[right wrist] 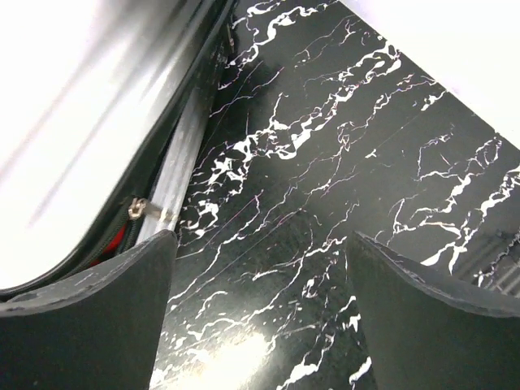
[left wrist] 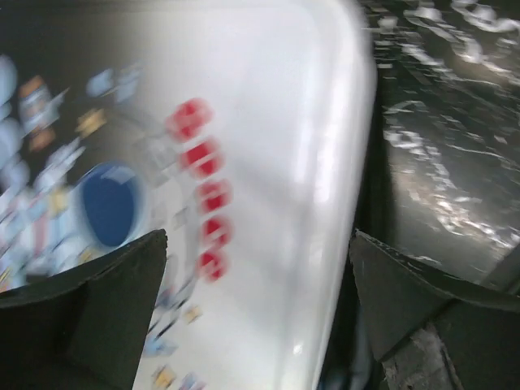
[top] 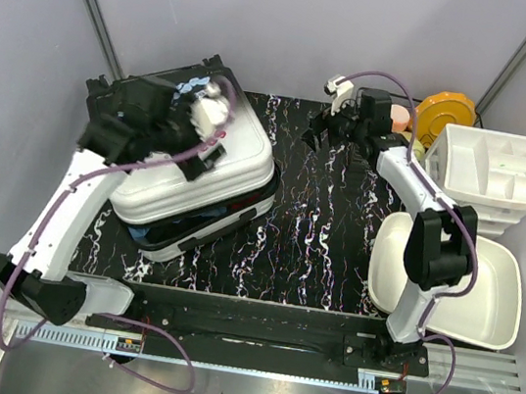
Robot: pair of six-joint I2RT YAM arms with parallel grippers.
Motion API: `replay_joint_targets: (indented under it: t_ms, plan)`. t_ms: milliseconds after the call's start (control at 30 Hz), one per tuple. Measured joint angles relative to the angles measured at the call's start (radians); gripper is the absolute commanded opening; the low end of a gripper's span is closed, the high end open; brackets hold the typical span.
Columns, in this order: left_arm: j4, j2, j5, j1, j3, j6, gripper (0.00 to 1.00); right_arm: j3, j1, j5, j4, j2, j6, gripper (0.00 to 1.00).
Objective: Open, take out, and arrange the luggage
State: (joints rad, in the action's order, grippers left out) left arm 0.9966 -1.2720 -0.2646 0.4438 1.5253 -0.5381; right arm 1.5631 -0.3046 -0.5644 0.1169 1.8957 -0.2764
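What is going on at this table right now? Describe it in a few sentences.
Two robot arms are working on the luggage, which lies at the left of the marbled table. Its lid looks unzipped and slightly ajar. The left gripper hovers open over the printed shell; the right gripper is open above bare table beside it. Neither holds anything.

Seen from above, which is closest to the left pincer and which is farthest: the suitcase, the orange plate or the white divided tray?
1. Suitcase: on the left, right under the left pincer.
2. Orange plate: at the back right, across the table.
3. White divided tray: at the right edge, just beyond the plate.
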Motion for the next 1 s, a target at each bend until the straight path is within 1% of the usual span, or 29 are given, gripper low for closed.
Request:
replay_joint_targets:
  t_ms: [67, 133, 233, 300, 333, 367, 433, 467, 533, 633, 667, 767, 833, 1000]
  plan:
    - [0.013, -0.002, -0.033, -0.142, 0.06, 0.0, 0.99, 0.0, -0.002, 0.016, 0.035, -0.04, 0.0, 0.94]
    - [0.035, 0.002, -0.063, -0.259, 0.077, 0.001, 0.99, -0.006, -0.003, 0.026, 0.078, -0.08, 0.01, 0.93]
    - [0.093, 0.003, -0.135, -0.395, 0.079, 0.013, 0.99, -0.054, -0.004, 0.021, 0.129, -0.148, 0.042, 0.86]
    - [0.127, 0.003, -0.182, -0.508, 0.078, 0.025, 0.99, -0.093, -0.015, 0.018, 0.167, -0.193, 0.065, 0.84]
    - [0.137, 0.003, -0.201, -0.557, 0.077, 0.032, 0.99, -0.117, -0.028, 0.017, 0.189, -0.219, 0.068, 0.8]
    - [0.147, 0.002, -0.219, -0.619, 0.077, 0.04, 0.99, -0.145, -0.053, 0.017, 0.207, -0.246, 0.07, 0.78]
    - [0.171, -0.003, -0.264, -0.708, 0.077, 0.051, 0.99, -0.191, -0.12, 0.013, 0.242, -0.296, 0.059, 0.73]
    - [0.188, -0.008, -0.293, -0.764, 0.077, 0.059, 0.99, -0.217, -0.179, 0.009, 0.259, -0.323, 0.049, 0.71]
    - [0.219, -0.028, -0.339, -0.841, 0.078, 0.069, 0.99, -0.249, -0.293, -0.002, 0.293, -0.357, 0.011, 0.69]
    - [0.253, -0.053, -0.381, -0.897, 0.078, 0.086, 0.99, -0.287, -0.452, -0.005, 0.317, -0.38, -0.068, 0.64]
    - [0.262, -0.057, -0.392, -0.902, 0.077, 0.092, 0.99, -0.299, -0.503, -0.002, 0.326, -0.381, -0.098, 0.61]
    - [0.269, -0.049, -0.423, -0.902, 0.063, 0.113, 0.99, -0.304, -0.626, 0.017, 0.343, -0.354, -0.185, 0.57]
    - [0.268, -0.038, -0.44, -0.902, 0.045, 0.13, 0.99, -0.28, -0.682, 0.033, 0.344, -0.303, -0.229, 0.57]
    - [0.267, -0.018, -0.451, -0.902, 0.007, 0.156, 0.99, -0.186, -0.754, 0.114, 0.305, -0.114, -0.324, 0.57]
